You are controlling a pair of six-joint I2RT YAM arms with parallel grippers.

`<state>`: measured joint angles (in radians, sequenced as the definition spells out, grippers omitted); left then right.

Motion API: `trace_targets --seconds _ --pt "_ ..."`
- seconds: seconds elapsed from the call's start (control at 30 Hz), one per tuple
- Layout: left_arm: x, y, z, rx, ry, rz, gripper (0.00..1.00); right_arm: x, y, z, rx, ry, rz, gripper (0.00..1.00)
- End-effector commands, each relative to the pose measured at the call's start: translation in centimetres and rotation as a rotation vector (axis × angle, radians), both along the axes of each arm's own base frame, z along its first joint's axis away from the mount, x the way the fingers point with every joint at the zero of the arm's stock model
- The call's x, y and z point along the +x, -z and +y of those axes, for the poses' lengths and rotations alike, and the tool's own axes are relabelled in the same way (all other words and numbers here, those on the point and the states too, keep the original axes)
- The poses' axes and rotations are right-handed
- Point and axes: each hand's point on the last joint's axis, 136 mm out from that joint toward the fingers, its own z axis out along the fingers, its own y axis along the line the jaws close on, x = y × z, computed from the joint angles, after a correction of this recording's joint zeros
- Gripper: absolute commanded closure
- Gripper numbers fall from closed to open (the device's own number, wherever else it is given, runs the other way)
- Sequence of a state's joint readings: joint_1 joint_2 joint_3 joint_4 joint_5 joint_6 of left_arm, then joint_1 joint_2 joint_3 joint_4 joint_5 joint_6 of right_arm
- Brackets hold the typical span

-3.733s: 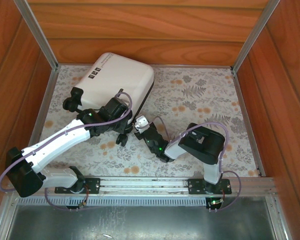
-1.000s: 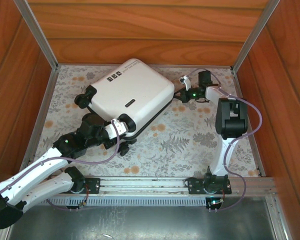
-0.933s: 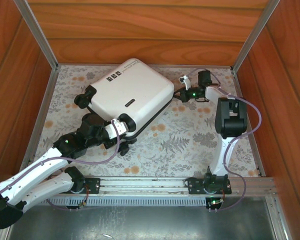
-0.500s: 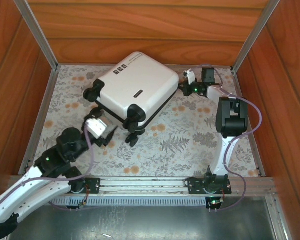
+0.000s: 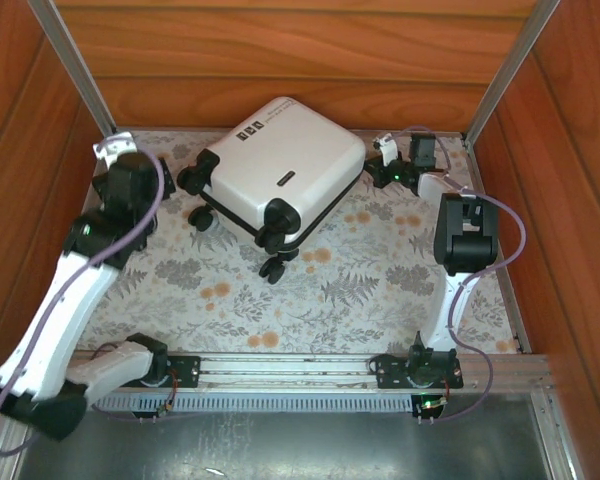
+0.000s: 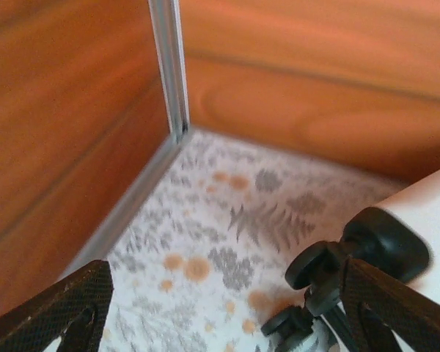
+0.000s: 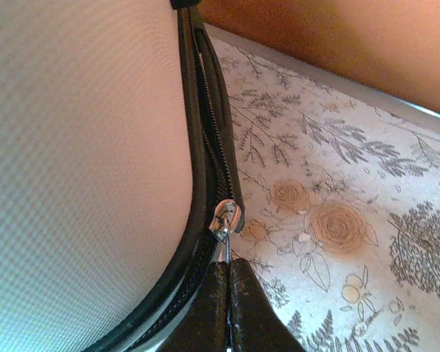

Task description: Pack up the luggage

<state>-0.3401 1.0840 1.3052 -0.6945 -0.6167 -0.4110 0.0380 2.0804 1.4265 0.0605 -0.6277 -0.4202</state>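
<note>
Luggage point(image 5: 280, 170) lies flat at the bench's point(image 5: 380, 290) far middle, long axis diagonal, wheels point(image 5: 273, 225) near-left. We see the right end effector point(image 7: 226, 268) pinching its zip pull point(image 7: 225, 220); the left end effector point(image 6: 224, 273) gapes empty.

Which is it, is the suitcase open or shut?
Shut: the suitcase lies flat with both shells together. The right gripper pinches its zipper pull. Whether the zip is fully closed, cannot tell.
</note>
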Motion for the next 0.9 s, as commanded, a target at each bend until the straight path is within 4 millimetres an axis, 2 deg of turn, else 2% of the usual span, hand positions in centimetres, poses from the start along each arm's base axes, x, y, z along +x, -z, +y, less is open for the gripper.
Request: trace_targets --seconds 0.0,0.1,0.17,0.27,0.4,0.53,0.67,0.73,0.77,0.87 --pt "2.7 5.4 -1.8 -0.193 0.108 0.243 0.15 -2.4 -7.3 5.1 0.060 -0.243 -0.283 1.00" --pt "7.6 6.6 -1.3 -0.191 0.119 0.312 0.14 -4.7 -6.6 7.7 -0.001 -0.349 -0.343 1.00" --pt "11.5 7.5 -1.1 -0.253 0.137 0.343 0.14 -6.1 -6.0 9.4 -0.038 -0.414 -0.352 1.00" --pt "16.6 8.9 -1.1 -0.322 0.151 0.415 0.17 -7.1 -5.6 11.2 -0.052 -0.456 -0.369 1.00" --pt "20.9 12.0 -3.1 -0.399 0.211 0.558 0.28 -8.6 -6.4 12.5 -0.003 -0.491 -0.370 1.00" --pt "21.6 15.8 -5.3 -0.469 0.261 0.671 0.39 -10.8 -6.7 13.5 0.011 -0.519 -0.380 1.00" --pt "20.4 17.8 -5.9 -0.423 0.287 0.751 0.41 -11.4 -6.8 13.2 0.025 -0.479 -0.368 1.00" --pt "20.0 17.1 -5.7 -0.400 0.294 0.746 0.41 -10.8 -6.5 12.8 0.017 -0.438 -0.334 1.00" --pt "20.0 16.1 -5.5 -0.383 0.292 0.723 0.41 -10.4 -6.3 12.5 0.014 -0.412 -0.313 1.00" --pt "20.2 11.5 -5.0 -0.301 0.301 0.607 0.40 -8.4 -6.1 11.1 -0.002 -0.290 -0.249 1.00"
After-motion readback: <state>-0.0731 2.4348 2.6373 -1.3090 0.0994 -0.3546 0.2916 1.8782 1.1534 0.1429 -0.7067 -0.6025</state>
